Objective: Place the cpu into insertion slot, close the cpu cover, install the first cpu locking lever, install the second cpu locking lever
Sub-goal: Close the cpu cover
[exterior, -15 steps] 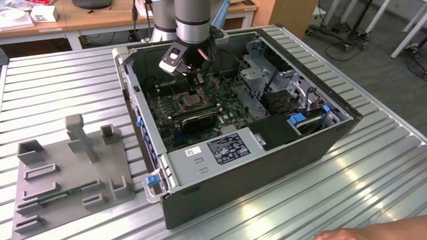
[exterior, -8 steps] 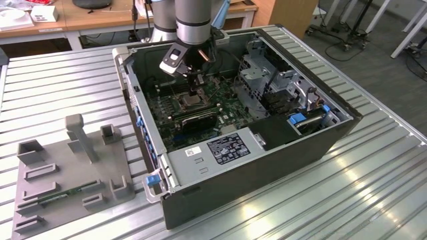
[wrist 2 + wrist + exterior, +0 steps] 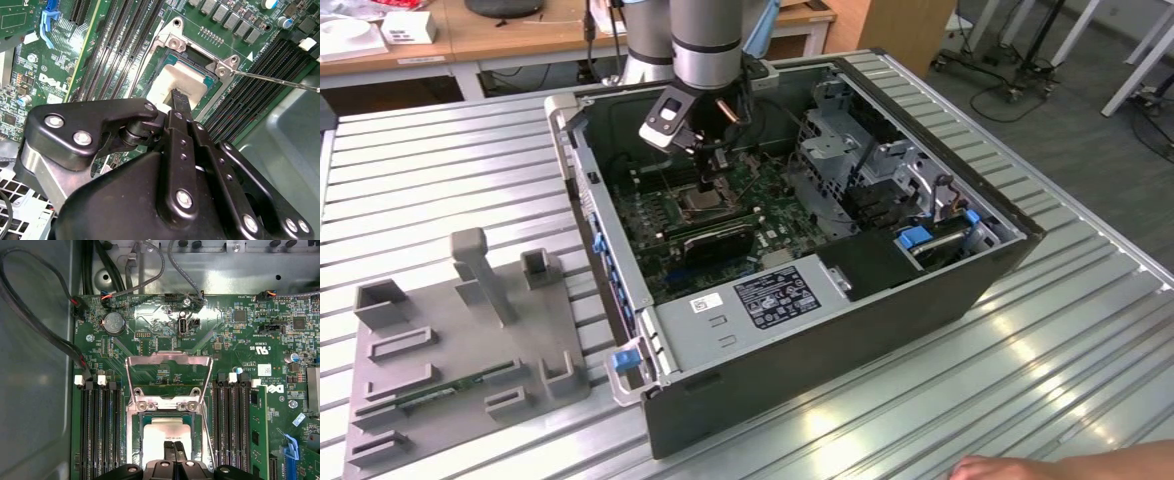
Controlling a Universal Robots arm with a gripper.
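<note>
The cpu cover (image 3: pixel 167 357) stands open; the cpu (image 3: pixel 161 436) lies in the insertion slot (image 3: pixel 132 440).

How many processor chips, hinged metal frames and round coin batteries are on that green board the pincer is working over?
cpu: 1
cpu cover: 1
coin battery: 1
Total: 3

Green circuit board (image 3: pixel 235 340), pale, perhaps silvery cpu (image 3: pixel 159 432), silvery cpu cover (image 3: pixel 167 358), black hand (image 3: pixel 178 97)
</note>
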